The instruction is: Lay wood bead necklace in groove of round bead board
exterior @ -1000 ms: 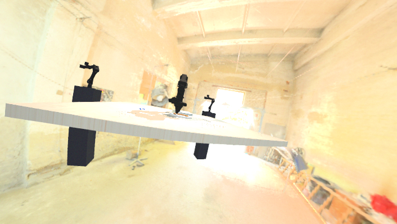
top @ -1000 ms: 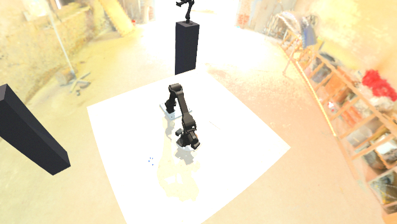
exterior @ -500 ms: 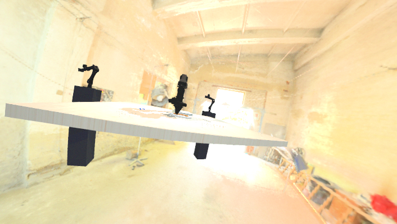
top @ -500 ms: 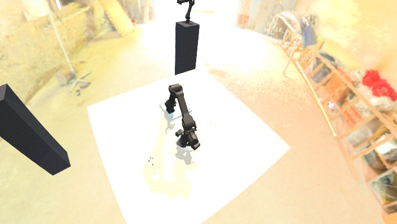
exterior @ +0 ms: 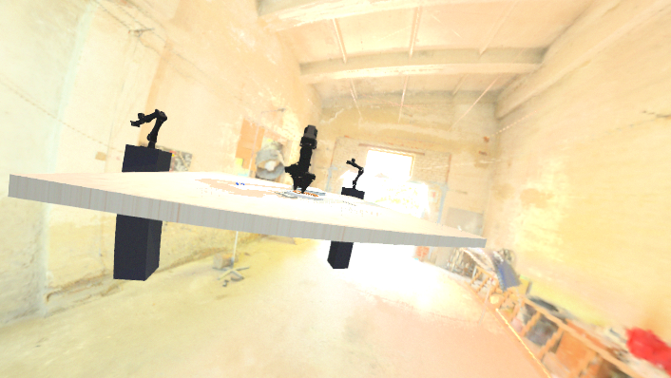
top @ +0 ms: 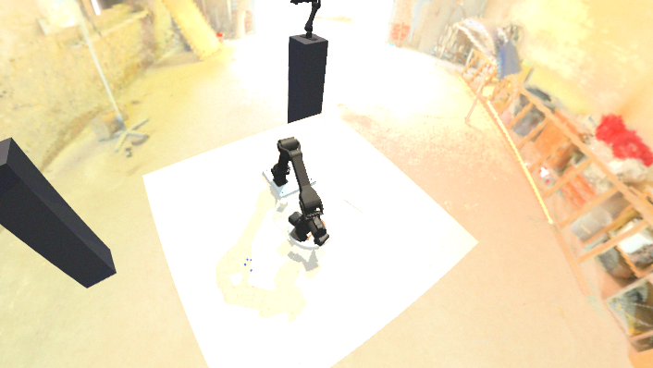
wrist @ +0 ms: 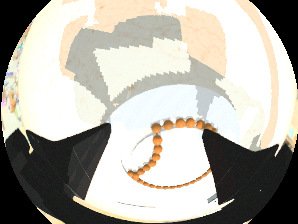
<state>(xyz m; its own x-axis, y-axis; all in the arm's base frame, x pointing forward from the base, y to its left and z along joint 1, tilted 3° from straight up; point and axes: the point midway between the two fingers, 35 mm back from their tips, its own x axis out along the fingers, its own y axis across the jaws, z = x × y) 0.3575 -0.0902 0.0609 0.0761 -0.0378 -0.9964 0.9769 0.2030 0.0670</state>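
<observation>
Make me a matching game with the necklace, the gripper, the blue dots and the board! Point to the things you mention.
1. necklace (wrist: 180, 123)
2. gripper (wrist: 157, 129)
3. blue dots (top: 248, 264) (exterior: 239, 183)
4. board (wrist: 170, 102)

A. wide open
B. away from the board, on the table
C. round and pale, under the beads
D. orange, bent inward on one side

Pairs: 1-D, 2-A, 3-B, 4-C

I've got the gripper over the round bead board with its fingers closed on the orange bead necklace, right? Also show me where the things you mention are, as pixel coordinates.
Not quite: the gripper (top: 311, 238) (exterior: 300, 191) (wrist: 157, 127) is over the round bead board (wrist: 172, 100), but its fingers are wide open, not closed on the orange bead necklace (wrist: 158, 149), as the wrist view shows.
</observation>
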